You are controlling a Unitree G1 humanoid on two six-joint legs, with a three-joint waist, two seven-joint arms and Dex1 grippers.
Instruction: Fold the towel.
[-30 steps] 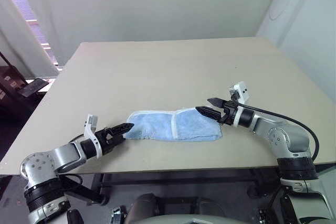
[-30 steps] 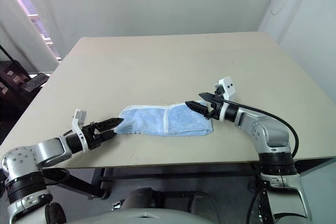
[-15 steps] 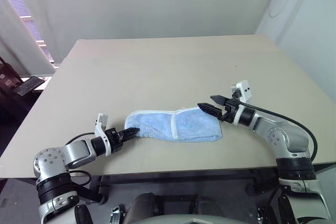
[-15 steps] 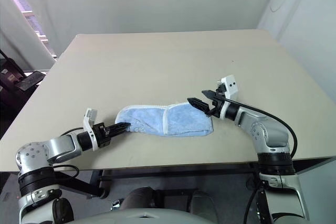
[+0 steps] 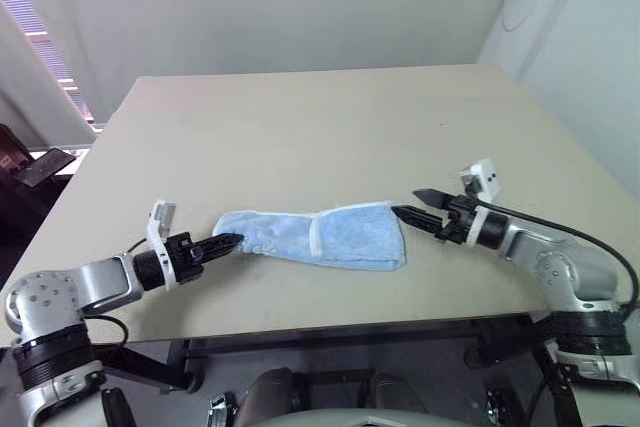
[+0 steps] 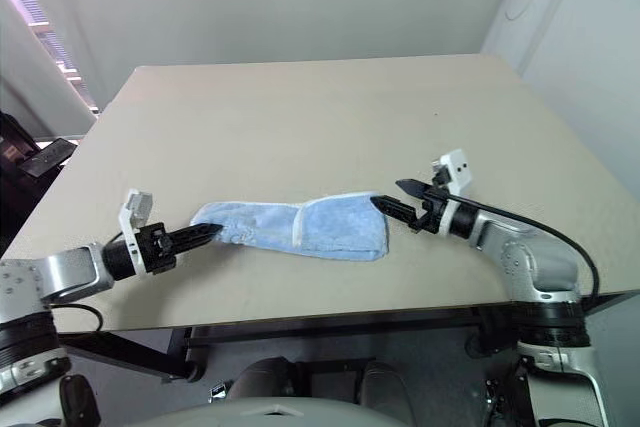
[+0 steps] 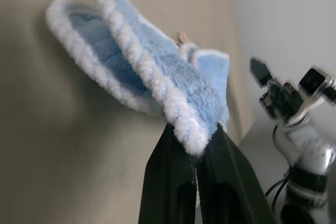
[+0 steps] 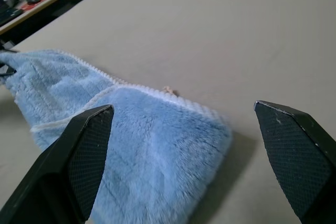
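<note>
Since a second ago, left fingers [image 5: 226, 242] have pinched the towel's [image 5: 320, 237] nine-o'clock end; right fingers [image 5: 412, 204] gape wide at its three-o'clock end.

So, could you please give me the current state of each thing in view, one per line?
Towel: folded over on the table, left end pinched and raised a little.
Left claw: shut on the towel's left end.
Right claw: open, just off the towel's right end, holding nothing.
Table: towel lying near its front edge.

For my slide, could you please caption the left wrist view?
Left gripper pinching the towel's edge above the table.
</note>
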